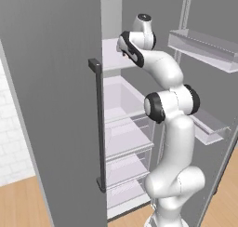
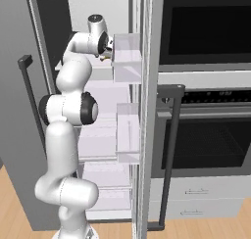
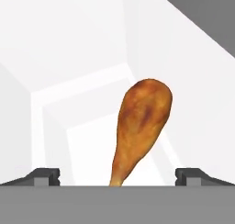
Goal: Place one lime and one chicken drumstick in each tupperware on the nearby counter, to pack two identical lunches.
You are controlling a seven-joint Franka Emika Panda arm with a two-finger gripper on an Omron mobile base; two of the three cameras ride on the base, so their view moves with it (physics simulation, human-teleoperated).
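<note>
We reach into the fridge [image 1: 56, 105] with our gripper [image 3: 117, 176] wide open, and the chicken drumstick [image 3: 140, 129] lies on the white shelf [image 3: 92, 140] between our fingertips [image 3: 45, 177], not grabbed yet. We think the packing has barely begun.

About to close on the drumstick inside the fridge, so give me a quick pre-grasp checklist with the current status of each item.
1. Gripper open wide: ok.
2. Chicken drumstick between the fingertips, bone end nearest the hand: ok.
3. Fingers not yet touching the drumstick: ok, gaps show on both sides.
4. Drumstick centred: not ok, it sits slightly toward the right fingertip in the hand view.
5. Depth far enough to grip the meaty part: cannot tell.
6. Arm free of the fridge door shelves: cannot tell, the wrist is very near one.
</note>
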